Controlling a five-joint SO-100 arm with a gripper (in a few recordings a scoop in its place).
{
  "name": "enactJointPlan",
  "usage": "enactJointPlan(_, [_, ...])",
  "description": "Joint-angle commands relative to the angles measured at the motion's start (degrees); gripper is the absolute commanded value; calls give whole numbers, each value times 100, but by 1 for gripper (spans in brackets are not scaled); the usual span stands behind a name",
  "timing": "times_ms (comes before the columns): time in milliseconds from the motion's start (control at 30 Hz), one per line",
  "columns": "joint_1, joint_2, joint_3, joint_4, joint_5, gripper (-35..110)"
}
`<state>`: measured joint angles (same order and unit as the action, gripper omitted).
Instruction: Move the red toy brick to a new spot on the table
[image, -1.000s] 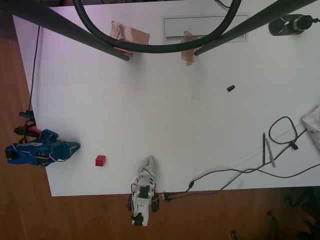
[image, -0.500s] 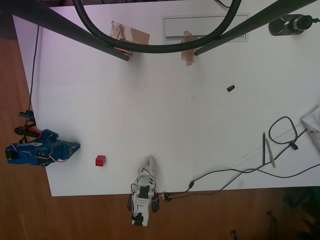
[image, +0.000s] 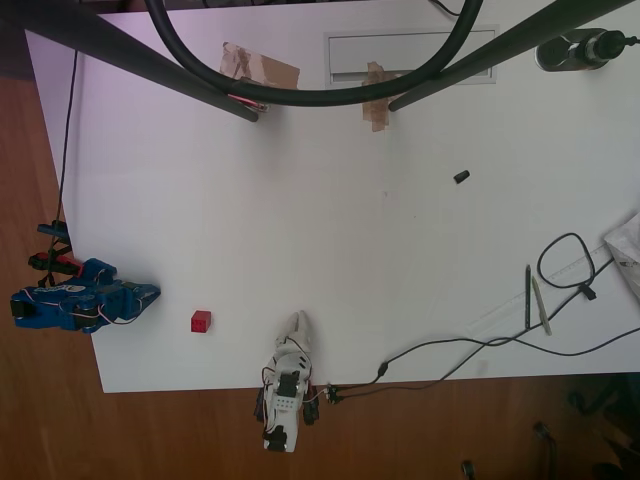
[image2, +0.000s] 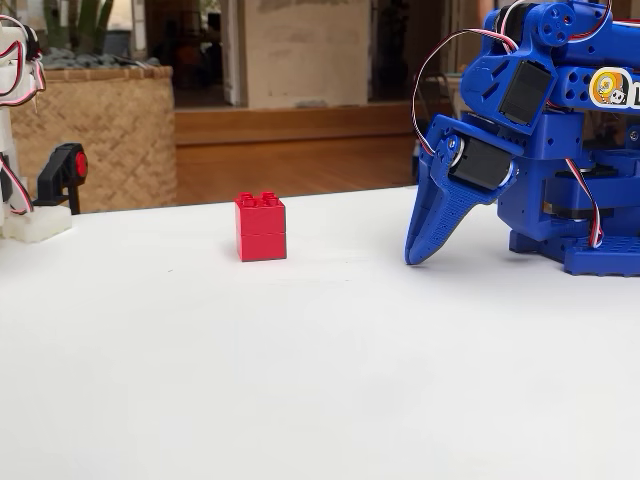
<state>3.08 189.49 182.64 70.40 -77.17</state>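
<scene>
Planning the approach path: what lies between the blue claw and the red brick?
Nothing: bare white table separates the claw from the red toy brick in both views.

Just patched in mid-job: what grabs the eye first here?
The red toy brick stands alone on the white table, bright against it. To its right in the side view, the blue arm's hand points down with its tip at the tabletop, apart from the brick, fingers together. Overhead, a small black stub lies far off.
</scene>
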Motion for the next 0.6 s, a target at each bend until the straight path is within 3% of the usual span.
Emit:
enactJointPlan(0, [-26,176,185,-62,-26,0])
enactJointPlan(567, [97,-62,132,-308,-422,0])
